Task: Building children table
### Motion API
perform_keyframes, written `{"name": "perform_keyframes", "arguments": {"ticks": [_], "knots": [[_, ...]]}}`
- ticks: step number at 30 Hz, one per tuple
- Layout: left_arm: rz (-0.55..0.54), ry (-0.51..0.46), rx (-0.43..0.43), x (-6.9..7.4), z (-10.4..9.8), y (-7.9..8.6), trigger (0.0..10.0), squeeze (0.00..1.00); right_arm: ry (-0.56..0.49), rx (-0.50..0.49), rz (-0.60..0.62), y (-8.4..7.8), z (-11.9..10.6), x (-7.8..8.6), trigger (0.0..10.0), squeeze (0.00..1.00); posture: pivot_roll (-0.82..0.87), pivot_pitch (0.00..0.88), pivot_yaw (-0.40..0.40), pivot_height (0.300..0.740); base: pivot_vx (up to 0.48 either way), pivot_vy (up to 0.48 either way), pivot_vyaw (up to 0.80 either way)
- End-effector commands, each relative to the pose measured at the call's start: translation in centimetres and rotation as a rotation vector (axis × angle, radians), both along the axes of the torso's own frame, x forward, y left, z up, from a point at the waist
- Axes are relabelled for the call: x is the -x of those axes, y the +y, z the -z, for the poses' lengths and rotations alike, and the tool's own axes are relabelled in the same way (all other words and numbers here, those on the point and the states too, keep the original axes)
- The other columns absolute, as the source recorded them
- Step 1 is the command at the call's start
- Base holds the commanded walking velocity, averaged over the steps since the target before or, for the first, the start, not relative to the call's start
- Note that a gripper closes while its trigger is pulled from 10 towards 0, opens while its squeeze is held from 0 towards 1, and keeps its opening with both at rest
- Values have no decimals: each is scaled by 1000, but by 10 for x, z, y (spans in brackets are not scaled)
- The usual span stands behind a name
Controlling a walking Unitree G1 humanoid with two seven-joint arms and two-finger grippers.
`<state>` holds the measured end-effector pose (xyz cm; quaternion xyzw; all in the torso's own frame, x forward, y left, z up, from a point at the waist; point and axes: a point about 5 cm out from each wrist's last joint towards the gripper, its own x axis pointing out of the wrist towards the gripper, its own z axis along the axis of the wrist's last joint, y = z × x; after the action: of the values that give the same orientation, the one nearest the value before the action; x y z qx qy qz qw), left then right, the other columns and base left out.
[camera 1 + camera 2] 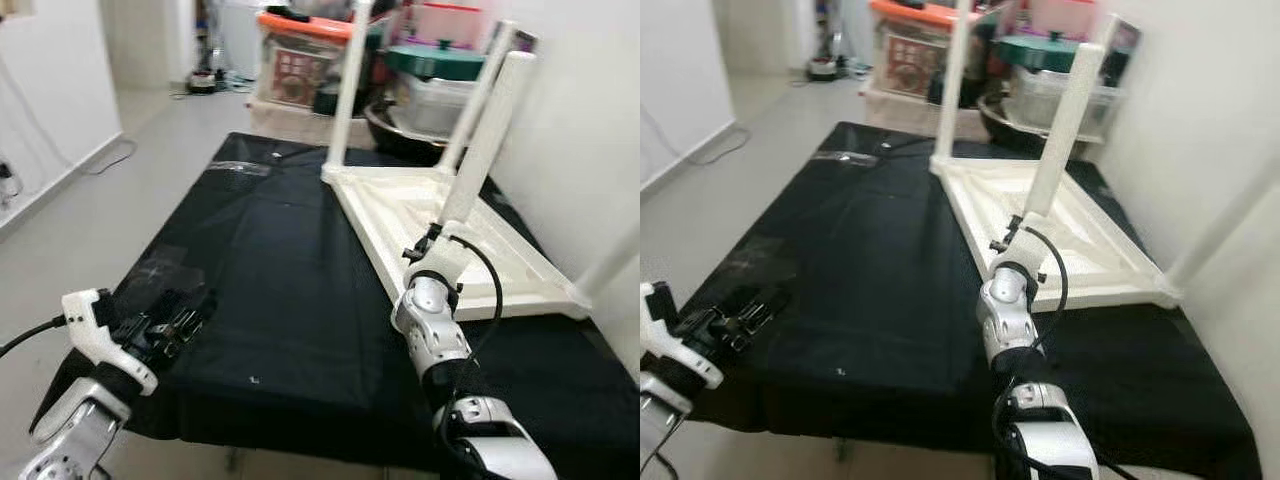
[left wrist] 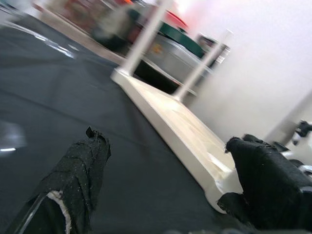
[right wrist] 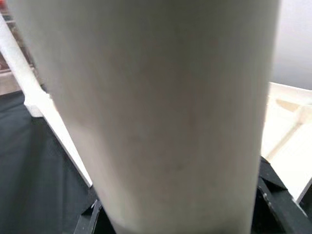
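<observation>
R gripper (image 1: 447, 232) clamps white table leg (image 1: 487, 137) upright over inverted tabletop (image 1: 430, 215) – L gripper (image 1: 165, 325) wide apart, low above black cloth (image 1: 270, 270).

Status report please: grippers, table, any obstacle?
Right gripper shut on white leg. Left gripper open, idle on black cloth. Upturned tabletop unobstructed.

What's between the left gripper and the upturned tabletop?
Only bare black cloth lies between the left gripper and the white tabletop, as the left eye view shows.
</observation>
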<state>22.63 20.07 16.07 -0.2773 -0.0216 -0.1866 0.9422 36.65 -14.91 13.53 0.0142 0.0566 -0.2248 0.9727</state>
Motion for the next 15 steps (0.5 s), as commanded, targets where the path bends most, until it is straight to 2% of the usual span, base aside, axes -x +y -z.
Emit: {"name": "perform_keyframes", "arguments": {"ticks": [1,2,4,5,6,8,9,10,12,15], "knots": [[3,7,7,-1,2,-4,10000,0,207,77,-47,0,32,12,0,0,150,0,-155,740,0,0,0],[3,7,7,-1,2,-4,10000,0,207,77,-47,0,32,12,0,0,150,0,-155,740,0,0,0],[-1,3,9,-1,2,-4,10000,0,177,47,-125,16,30,10,0,0,150,0,-157,740,0,0,0],[-1,3,9,-1,2,-4,10000,0,177,47,-125,16,30,10,0,0,150,0,-157,740,0,0,0],[-3,2,10,-1,2,-3,10000,0,153,0,-176,25,28,9,10000,0,148,0,-158,740,0,0,0],[-3,2,10,-1,2,-3,10000,0,153,0,-176,25,28,9,10000,0,148,0,-158,740,0,0,0],[-5,1,11,-1,1,-3,10000,0,96,-37,-227,33,22,8,10000,1000,147,0,-160,740,0,0,0],[-5,1,11,-1,1,-3,10000,0,96,-37,-227,33,22,8,10000,1000,147,0,-160,740,0,0,0],[-8,-1,13,0,1,-2,10000,0,-31,-103,-315,49,7,8,10000,1000,144,0,-159,740,0,0,0],[-8,-1,14,0,1,-2,10000,0,-74,-120,-343,56,0,8,10000,1000,144,0,-159,740,0,0,0]]}}
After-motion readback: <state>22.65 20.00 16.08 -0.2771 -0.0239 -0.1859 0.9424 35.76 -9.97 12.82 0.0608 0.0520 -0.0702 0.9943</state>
